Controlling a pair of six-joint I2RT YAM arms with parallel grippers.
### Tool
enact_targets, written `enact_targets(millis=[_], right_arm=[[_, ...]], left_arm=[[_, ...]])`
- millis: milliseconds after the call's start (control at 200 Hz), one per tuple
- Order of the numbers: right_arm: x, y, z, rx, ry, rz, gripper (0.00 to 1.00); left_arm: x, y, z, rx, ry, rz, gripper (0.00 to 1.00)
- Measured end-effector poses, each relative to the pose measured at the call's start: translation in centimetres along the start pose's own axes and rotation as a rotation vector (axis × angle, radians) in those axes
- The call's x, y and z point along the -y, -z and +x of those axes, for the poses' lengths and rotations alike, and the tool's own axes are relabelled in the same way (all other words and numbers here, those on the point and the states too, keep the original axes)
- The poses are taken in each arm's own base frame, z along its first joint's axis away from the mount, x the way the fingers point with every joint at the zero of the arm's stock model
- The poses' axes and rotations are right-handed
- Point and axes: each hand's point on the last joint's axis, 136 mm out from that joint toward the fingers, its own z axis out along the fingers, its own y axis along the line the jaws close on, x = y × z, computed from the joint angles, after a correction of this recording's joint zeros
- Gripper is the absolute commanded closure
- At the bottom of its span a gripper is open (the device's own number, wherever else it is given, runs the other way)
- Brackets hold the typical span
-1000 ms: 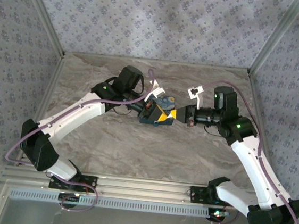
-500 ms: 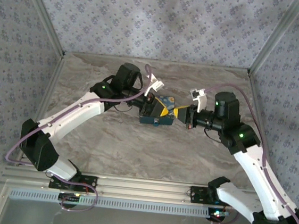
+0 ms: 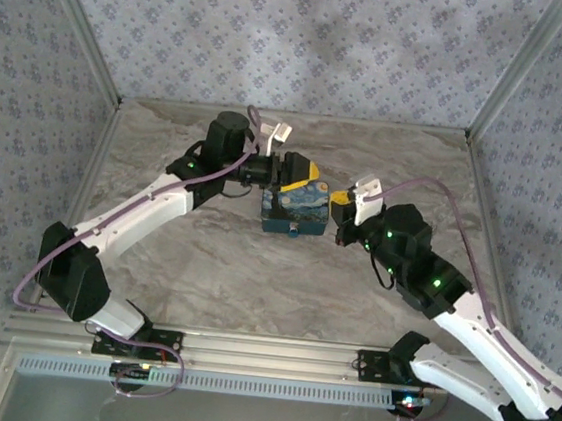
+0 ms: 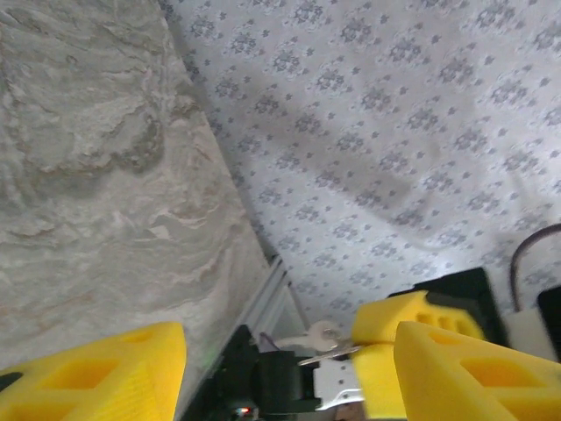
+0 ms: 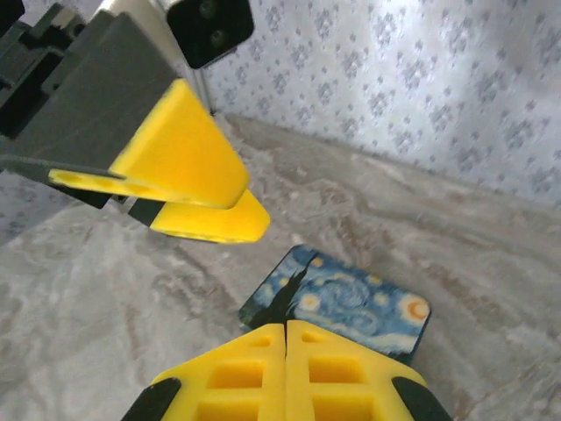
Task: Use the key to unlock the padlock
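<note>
Top view: left gripper (image 3: 300,169) held level over the far edge of the blue-and-yellow tin (image 3: 296,212), arm stretched forward and inward, wrist rolled onto its side. Right gripper (image 3: 340,205) just beside the tin's right end, arm folded low, forearm angling in over the table (image 3: 204,273). Padlock too small to place from here. Left wrist view: own fingers spread wide apart, nothing between them; across the gap, a thin silvery piece with a ring end, taken for the key (image 4: 320,342), pinched at the right gripper's tips. Right wrist view: own fingers pressed together, a slim dark sliver poking out beyond them, tin below on the marble, left gripper up and to the left, facing in. Judgement: key in hand, lock not yet held. The left should steady the lock with its keyway facing the blade. Feed straight along that line and twist only once seated; a tip pinch may pivot.
</note>
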Motion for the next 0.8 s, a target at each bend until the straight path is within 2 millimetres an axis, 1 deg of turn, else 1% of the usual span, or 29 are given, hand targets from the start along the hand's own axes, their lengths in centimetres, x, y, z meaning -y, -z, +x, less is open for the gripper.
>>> enact_targets(millis=[80,260,310,400,500,565,760,799], right_arm=[[0.2,-0.3,-0.2,0.028,0.033,0.031,1.00],[0.9,-0.4,-1.5,0.114,0.069,0.095,1.00],[0.9,-0.4,-1.9,0.134,0.079,0.103,1.00],[1.0,-0.4,-2.3,0.155,0.094,0.115,1.00],[1.0,-0.6,-2.7,0.173,0.109,0.122,1.00],[1.0,-0.7,-2.6,0.177,0.117,0.125,1.00],[0.9,-0.9,-2.2,0.180,0.137,0.128,1.00],[0.9,-0.9,-2.1,0.180,0.143,0.129,1.00]], left_arm=[[0.6,-0.4,0.3,-0.012,0.047,0.020,0.42],[1.1,-1.1,1.1,-0.046,0.131,0.043,0.44],[1.1,-1.3,1.3,-0.058,0.153,0.049,0.44],[1.1,-1.7,1.3,-0.065,0.188,0.059,0.37],[1.2,-2.0,1.1,-0.068,0.209,0.075,0.37],[1.4,-2.2,1.2,-0.074,0.219,0.083,0.39],[1.9,-2.4,1.2,-0.081,0.240,0.104,0.52],[2.0,-2.4,1.1,-0.081,0.243,0.108,0.53]])
